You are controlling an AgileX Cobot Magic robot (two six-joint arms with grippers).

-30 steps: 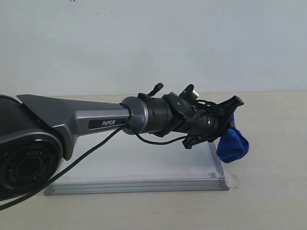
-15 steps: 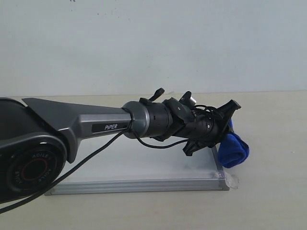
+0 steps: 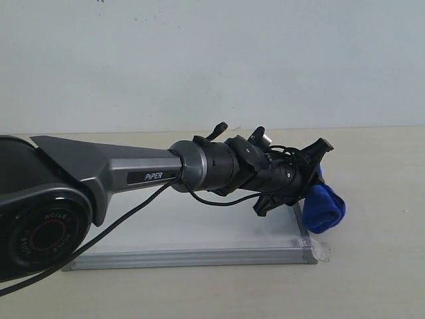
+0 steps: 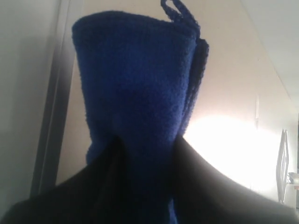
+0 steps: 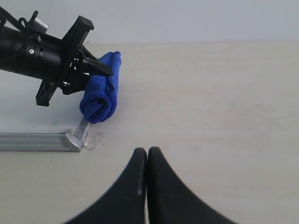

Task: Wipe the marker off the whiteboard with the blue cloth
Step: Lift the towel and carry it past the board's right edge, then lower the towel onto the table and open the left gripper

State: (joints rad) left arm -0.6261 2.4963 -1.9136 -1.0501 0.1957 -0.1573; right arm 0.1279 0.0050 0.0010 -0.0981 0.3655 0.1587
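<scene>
**Grip.** The black left gripper is still around the upper end of the royal-blue plush rolled cloth. The left wrist view confirms it: both dark jaws flank the cloth on either side, and its small loop stands free at the far end. The right gripper has its jaws pressed together on nothing and sits over bare table, well apart from the work.

**Governing relation.** In the exterior view the cloth hangs from the jaws towards the lower right. Its long axis slants downward, and its free end lies at the right-hand rail of the white board with the silver-grey frame. The wiping surface therefore lies to the left of the cloth in that frame. The left arm is the nearer one and is already loaded, but its jaws are now opening to let go of the cloth.

**Differences between views.**
- The right wrist view shows the rolled end just above the board's corner and its clear tape tab. Contact cannot be confirmed.
- The exterior view hides much of the board behind the arm.
- The red marker scribble is visible in none of the views.
</scene>
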